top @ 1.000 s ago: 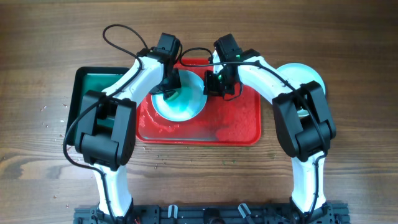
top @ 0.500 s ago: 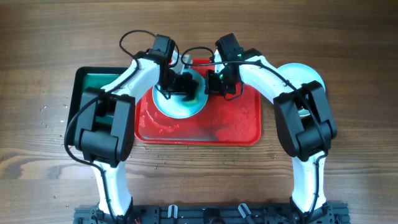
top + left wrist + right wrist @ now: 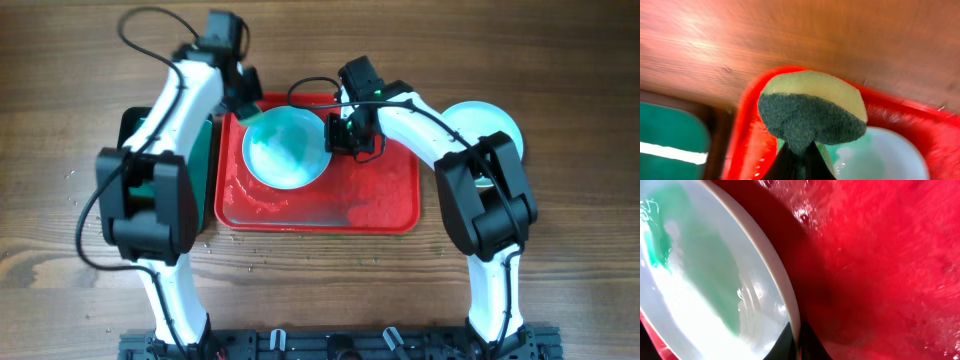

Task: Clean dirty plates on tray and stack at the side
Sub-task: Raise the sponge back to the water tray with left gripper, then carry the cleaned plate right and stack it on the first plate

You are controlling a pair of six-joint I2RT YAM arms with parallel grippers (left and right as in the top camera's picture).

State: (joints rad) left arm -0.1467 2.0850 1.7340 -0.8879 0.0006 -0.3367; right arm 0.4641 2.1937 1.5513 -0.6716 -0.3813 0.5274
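Two grips: left gripper (image 3: 799, 156) clamps sponge (image 3: 810, 107) (above far-left corner of tray (image 3: 392, 205)); right gripper (image 3: 341, 136) pinches plate (image 3: 285, 150) rim.

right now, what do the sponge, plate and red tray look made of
The sponge: soft yellow foam backed with a dark green fibrous scouring pad, matte. The plate: probably glazed ceramic or melamine, glossy with wet highlights on its thin rim. The tray: moulded red plastic, shiny.

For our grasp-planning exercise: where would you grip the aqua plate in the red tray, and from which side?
Pinch the plate's thin rim at its right edge, coming from the right. It is shallow and sits in the tray, so only the raised lip offers a pinch; the right claw is shut there.
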